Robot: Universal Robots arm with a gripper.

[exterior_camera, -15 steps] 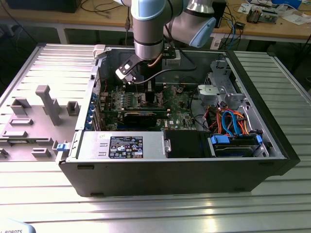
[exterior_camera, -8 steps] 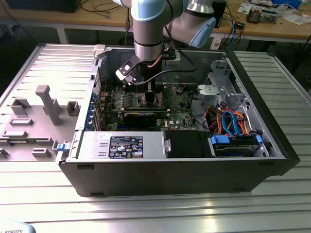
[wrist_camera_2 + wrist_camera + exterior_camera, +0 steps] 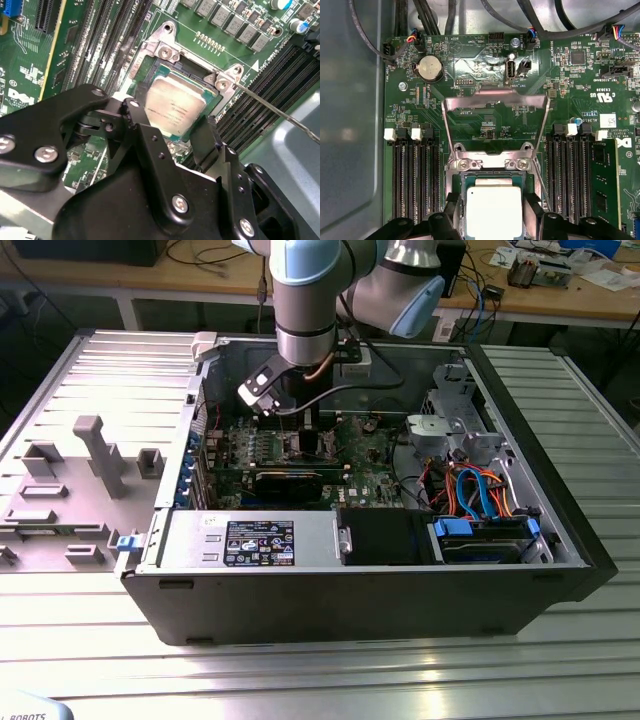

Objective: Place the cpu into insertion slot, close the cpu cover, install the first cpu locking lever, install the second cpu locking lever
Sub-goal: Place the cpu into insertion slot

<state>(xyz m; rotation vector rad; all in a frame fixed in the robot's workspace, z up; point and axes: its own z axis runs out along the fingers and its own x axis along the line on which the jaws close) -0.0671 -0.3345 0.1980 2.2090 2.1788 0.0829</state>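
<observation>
You're looking at step one here: the gripper is sitting right down over the insertion slot, mid-motherboard between the memory slot banks. Its fingers are pinching two opposite edges of the cpu. I reckon the chip is lying in the slot or just above it. The cpu cover is standing flipped open. Next move is calling for a flat, square seating. The arm is pointing straight down into the case.
</observation>
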